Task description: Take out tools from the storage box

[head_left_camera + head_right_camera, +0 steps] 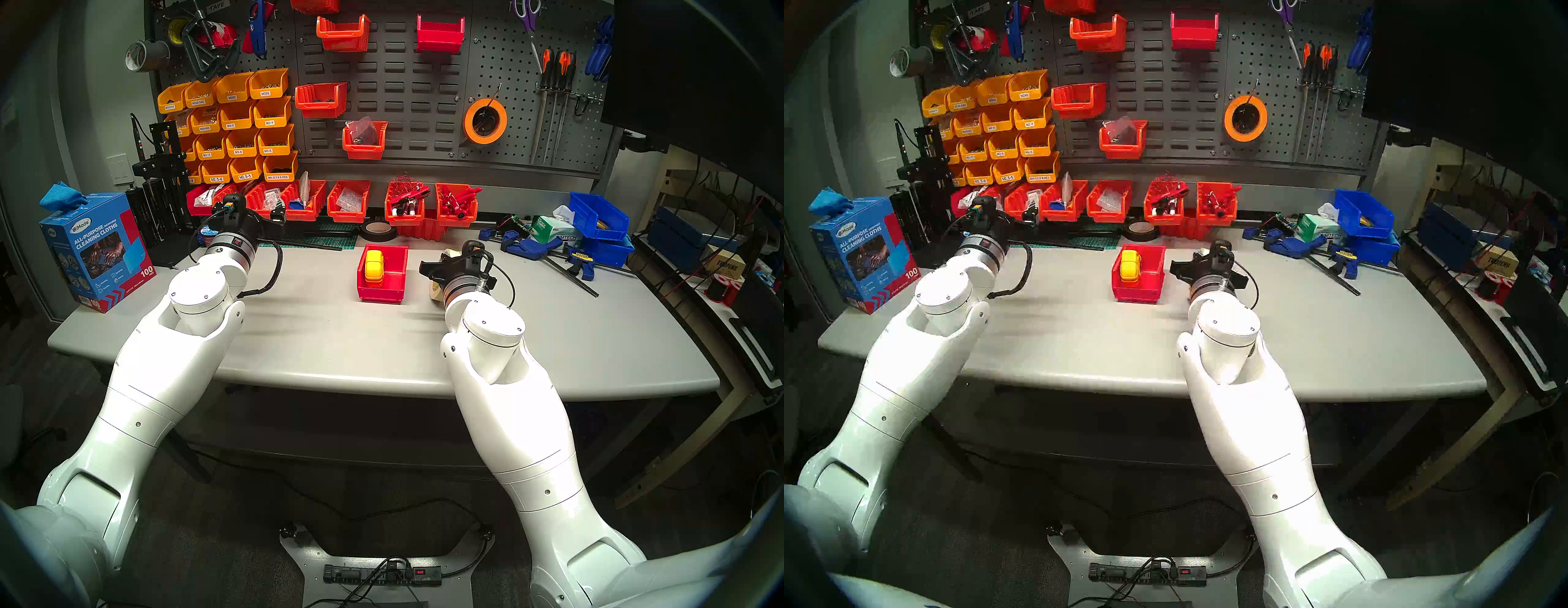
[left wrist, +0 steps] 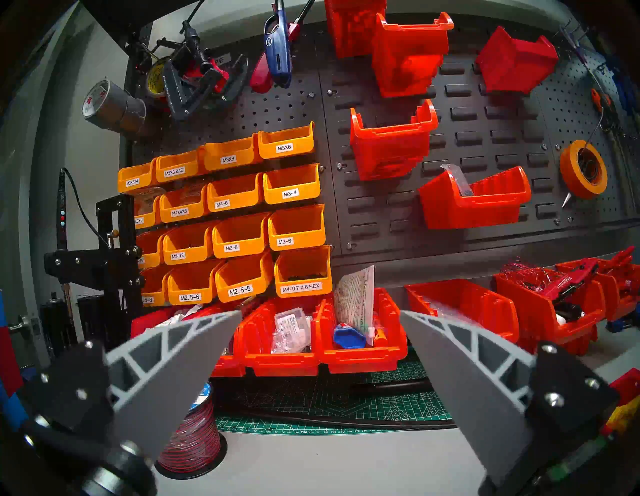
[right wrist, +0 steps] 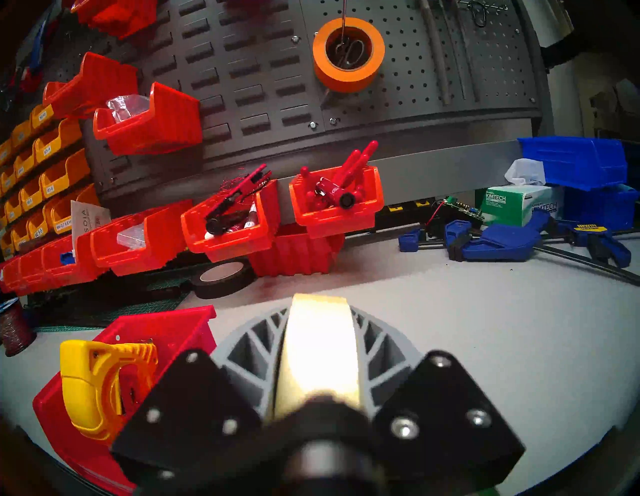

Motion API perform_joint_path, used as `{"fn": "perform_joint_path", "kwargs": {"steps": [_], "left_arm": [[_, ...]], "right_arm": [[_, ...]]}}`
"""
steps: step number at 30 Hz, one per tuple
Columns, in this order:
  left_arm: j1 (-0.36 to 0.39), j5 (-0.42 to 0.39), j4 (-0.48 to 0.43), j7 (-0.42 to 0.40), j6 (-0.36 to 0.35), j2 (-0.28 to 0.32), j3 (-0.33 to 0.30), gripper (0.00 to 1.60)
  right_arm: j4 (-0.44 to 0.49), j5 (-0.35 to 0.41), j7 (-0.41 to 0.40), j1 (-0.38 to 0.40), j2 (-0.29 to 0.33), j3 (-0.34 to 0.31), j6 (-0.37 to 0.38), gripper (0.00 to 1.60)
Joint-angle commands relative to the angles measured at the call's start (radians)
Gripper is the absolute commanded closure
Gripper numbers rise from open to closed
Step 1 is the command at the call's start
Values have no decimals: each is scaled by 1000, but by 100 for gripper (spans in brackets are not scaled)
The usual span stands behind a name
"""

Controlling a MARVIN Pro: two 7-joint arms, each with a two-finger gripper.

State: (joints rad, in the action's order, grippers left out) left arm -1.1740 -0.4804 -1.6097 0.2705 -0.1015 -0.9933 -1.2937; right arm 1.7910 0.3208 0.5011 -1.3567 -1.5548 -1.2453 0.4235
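Cream tape roll (image 3: 322, 350) pinched in right claw (image 3: 320, 311), clear of red box (image 3: 166, 332); next: set on worktop (image 3: 485, 346); left claw (image 2: 320, 317) spread; yellow tape measure (image 3: 100, 377) remains inside

1. The red storage box (image 1: 396, 271) stands alone mid-tabletop (image 1: 322, 331); bare surface lies on its near side and to its left.
2. Its open top is unobstructed; the yellow tape measure (image 1: 374, 267) fills its left half, the right half is free.
3. Just right of the box, the right gripper (image 3: 320, 311), jaws clamped on the cream masking-tape roll (image 3: 320, 346), blocks passage.
4. Behind the box, the black tape roll (image 1: 377, 230) and orange-red bins (image 1: 405, 208) close off the back.
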Motion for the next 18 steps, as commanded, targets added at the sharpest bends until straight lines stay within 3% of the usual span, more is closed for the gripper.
{"fn": "perform_joint_path", "kwargs": {"steps": [1,3,8,11,13,18], "left_arm": [[15,0,-7,-1,0,2,-6,0],[15,0,-7,-1,0,2,-6,0],[15,0,-7,-1,0,2,-6,0],[15,0,-7,-1,0,2,-6,0],[15,0,-7,-1,0,2,-6,0],[15,0,-7,-1,0,2,-6,0]], "right_arm": [[-12,-12,10,-13,19,6,44,160],[-15,-16,14,-9,21,8,54,160],[-16,-18,11,-6,25,7,62,65],[-15,-19,12,-5,27,8,70,35],[-13,-19,13,-6,29,9,75,3],[-9,-18,15,-12,31,11,76,0]]}}
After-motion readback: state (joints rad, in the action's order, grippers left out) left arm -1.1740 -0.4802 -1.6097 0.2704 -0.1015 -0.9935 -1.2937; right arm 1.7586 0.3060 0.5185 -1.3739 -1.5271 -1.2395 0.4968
